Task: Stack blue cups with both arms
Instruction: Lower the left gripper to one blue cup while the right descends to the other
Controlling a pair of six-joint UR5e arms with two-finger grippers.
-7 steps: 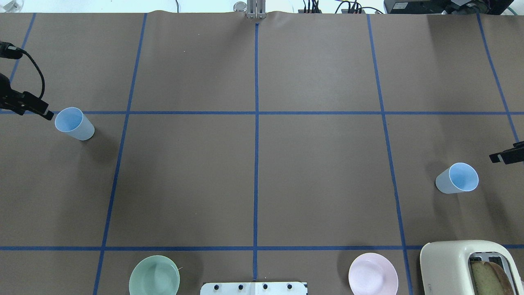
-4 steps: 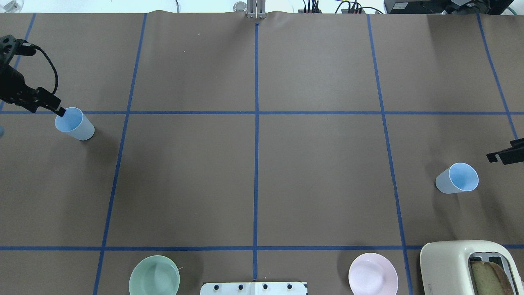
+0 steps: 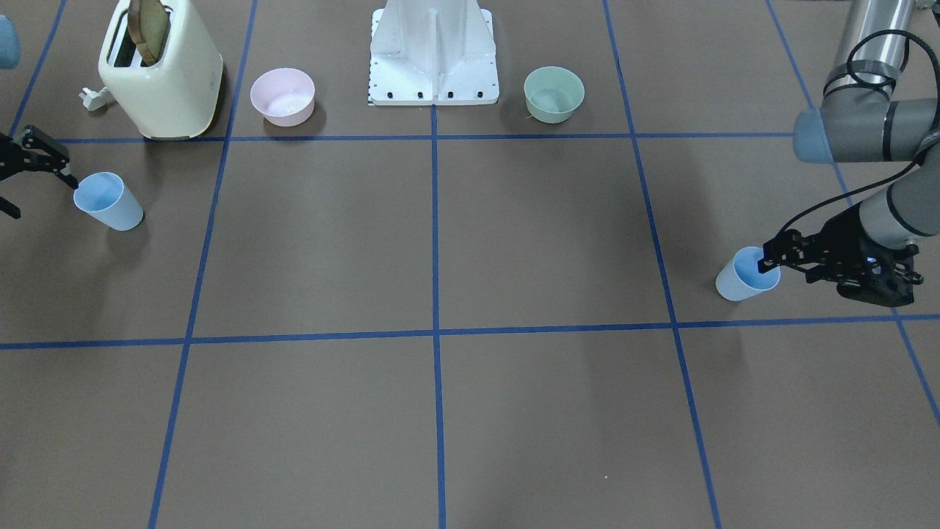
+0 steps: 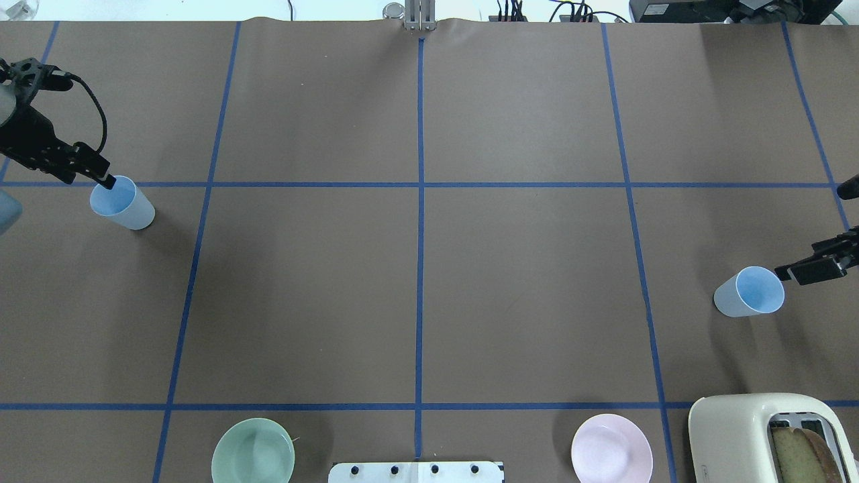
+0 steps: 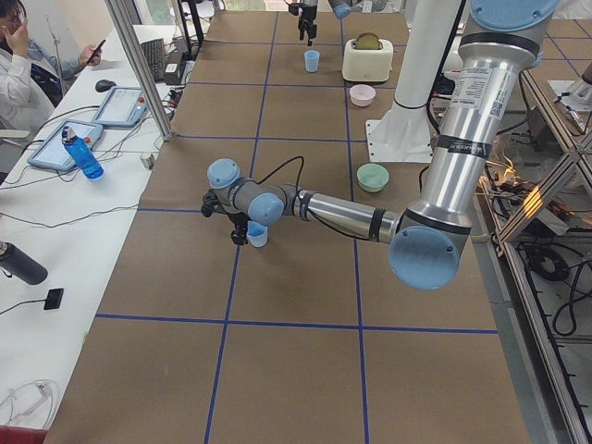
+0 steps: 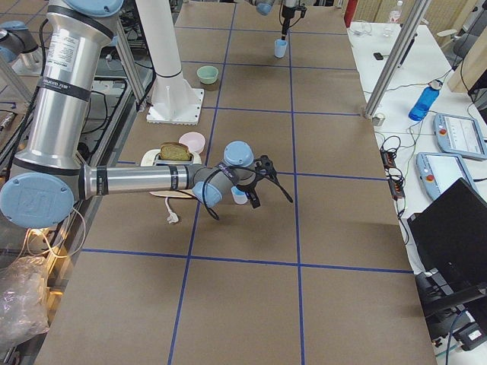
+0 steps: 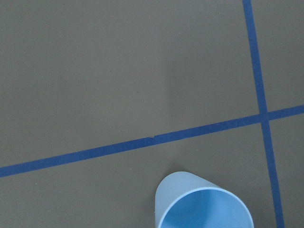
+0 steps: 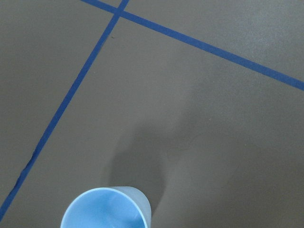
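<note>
Two pale blue cups stand upright, far apart. The left cup [image 4: 122,202] sits by the top view's left edge and also shows in the front view [image 3: 747,274] and the left wrist view [image 7: 204,204]. My left gripper [image 4: 102,180] is open, with one fingertip over that cup's far rim [image 3: 771,261]. The right cup [image 4: 750,292] stands near the right edge and also shows in the front view [image 3: 109,200] and the right wrist view [image 8: 107,209]. My right gripper [image 4: 802,267] is open, just beside that cup's rim. Neither cup is held.
A cream toaster [image 4: 772,439] with bread in it stands at the near right. A pink bowl [image 4: 611,448] and a mint-green bowl [image 4: 253,451] flank the white pedestal base [image 4: 416,471]. Blue tape lines grid the brown table.
My left gripper has moved right, up to the left cup's rim. My right gripper has moved left and nearer to the right cup. Both cups have stayed put.
</note>
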